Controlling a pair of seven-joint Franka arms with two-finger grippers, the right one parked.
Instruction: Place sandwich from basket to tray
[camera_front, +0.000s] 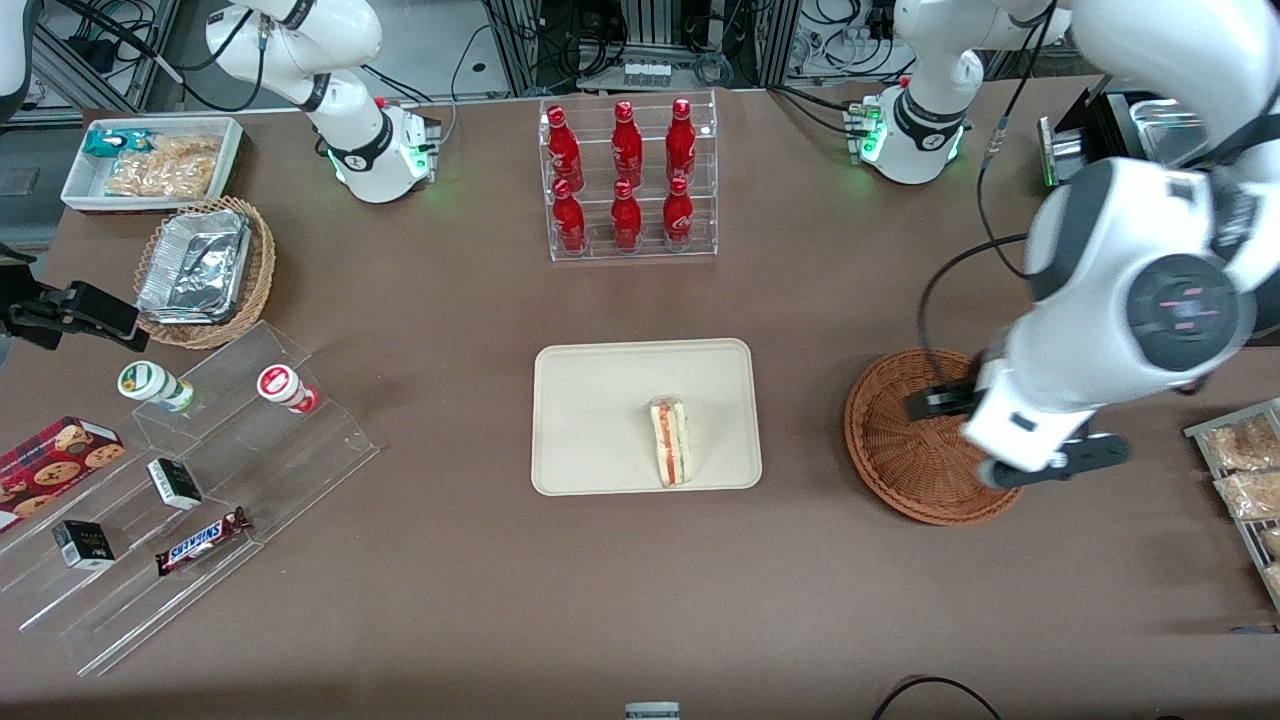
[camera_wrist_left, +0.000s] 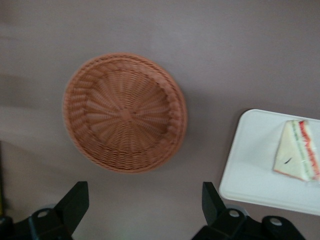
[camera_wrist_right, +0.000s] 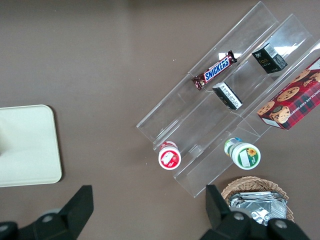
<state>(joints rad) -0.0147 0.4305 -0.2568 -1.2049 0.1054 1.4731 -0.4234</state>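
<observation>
Sandwich: triangular wedge of white bread with red and green filling layers, resting on the tray, in the part of the tray nearest the front camera and toward the working arm's end; in the left wrist view it stands on edge on the tray, close to one rim.
Tray: flat cream-beige rectangle with rounded corners, resting on the brown table, nearer the front camera than the bottle rack.
Basket: round, shallow, reddish-brown wicker, sitting on the table beside the tray toward the working arm's end, apart from it; the left wrist view shows the basket with nothing inside it.
Tool: the left arm's tool hangs above the basket's edge, partly covering the basket's rim in the front view; its two black fingers stand spread wide apart with nothing between them, the basket showing past them.
Bottle rack: clear acrylic stand holding six red bottles in two rows, farther from the front camera than the tray.
Snack packets: bagged beige snacks at the working arm's end of the table, near the basket.
</observation>
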